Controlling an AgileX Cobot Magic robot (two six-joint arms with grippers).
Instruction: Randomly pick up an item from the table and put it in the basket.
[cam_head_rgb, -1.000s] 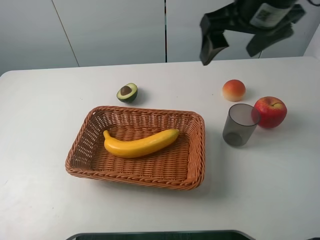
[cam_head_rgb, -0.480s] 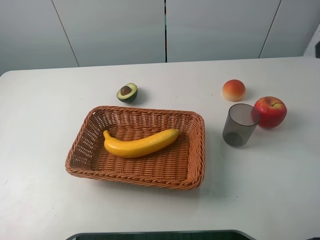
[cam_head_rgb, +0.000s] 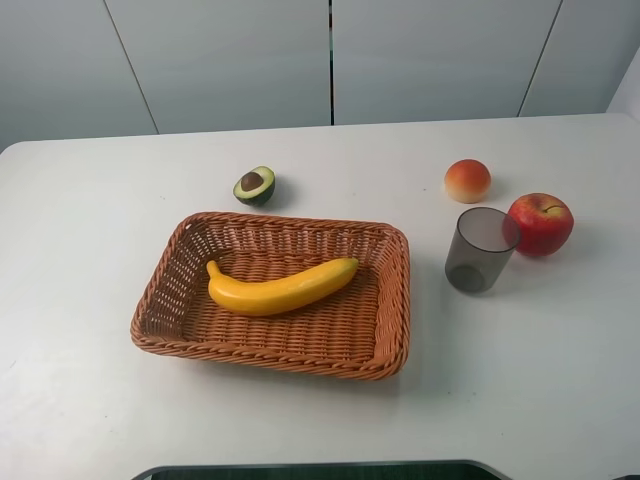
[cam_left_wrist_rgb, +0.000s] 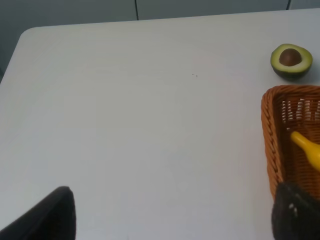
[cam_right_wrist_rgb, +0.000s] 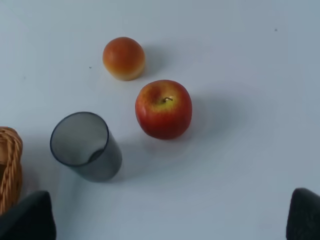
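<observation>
The yellow banana (cam_head_rgb: 283, 288) lies inside the orange-brown wicker basket (cam_head_rgb: 394, 300) in the middle of the white table (cam_head_rgb: 90, 220). Its stem end (cam_left_wrist_rgb: 306, 147) and the basket's corner (cam_left_wrist_rgb: 270, 135) show in the left wrist view. Neither gripper shows in the exterior high view. My left gripper (cam_left_wrist_rgb: 172, 220) is open and empty above bare table, beside the basket's left end. My right gripper (cam_right_wrist_rgb: 165, 220) is open and empty above the table near the cup and apple.
A halved avocado (cam_head_rgb: 255, 185) lies behind the basket. To the basket's right stand a grey translucent cup (cam_head_rgb: 481, 249), a red apple (cam_head_rgb: 541, 223) and a small orange-red fruit (cam_head_rgb: 467, 180). A dark edge (cam_head_rgb: 320, 470) runs along the table's front.
One second ago the right arm hung at the top right of the exterior high view. It has since left that view. The banana, basket and other things have not moved.
</observation>
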